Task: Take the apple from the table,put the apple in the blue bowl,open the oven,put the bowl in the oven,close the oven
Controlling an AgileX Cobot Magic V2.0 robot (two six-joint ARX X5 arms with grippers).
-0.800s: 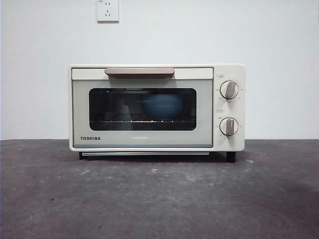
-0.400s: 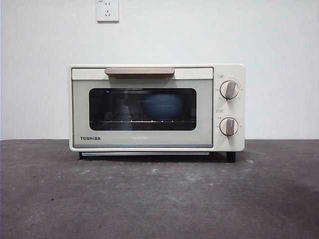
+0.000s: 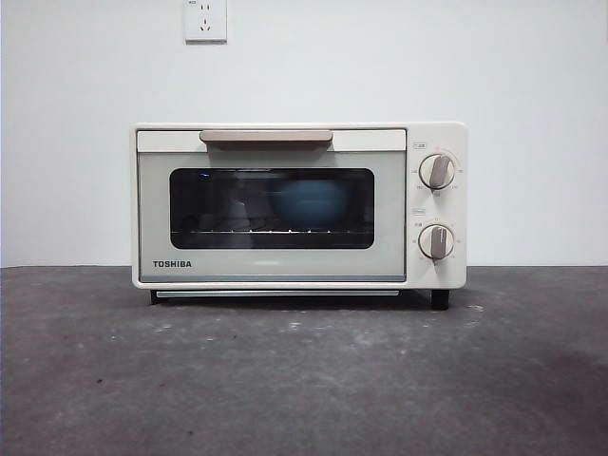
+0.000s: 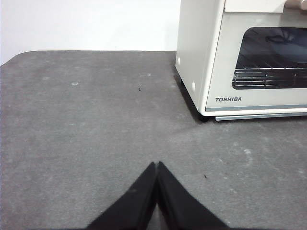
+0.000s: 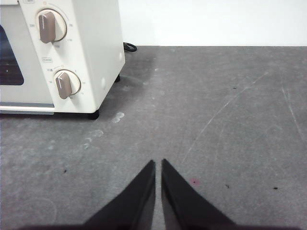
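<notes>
The cream-white oven (image 3: 298, 205) stands at the middle of the table (image 3: 304, 370) with its dark glass door closed. Through the glass the blue bowl (image 3: 312, 201) sits on the rack inside. The apple is hidden from view. In the left wrist view my left gripper (image 4: 157, 165) hovers over bare table, shut and holding nothing, with the oven (image 4: 249, 57) off to one side. My right gripper (image 5: 158, 163) is likewise shut and empty over the table, beside the oven's knob end (image 5: 62, 52). Neither arm shows in the front view.
A white wall with a socket (image 3: 205, 19) rises behind the oven. A black power cord (image 5: 128, 47) lies behind the oven's knob side. Bare speckled table surrounds the oven on both sides and in front.
</notes>
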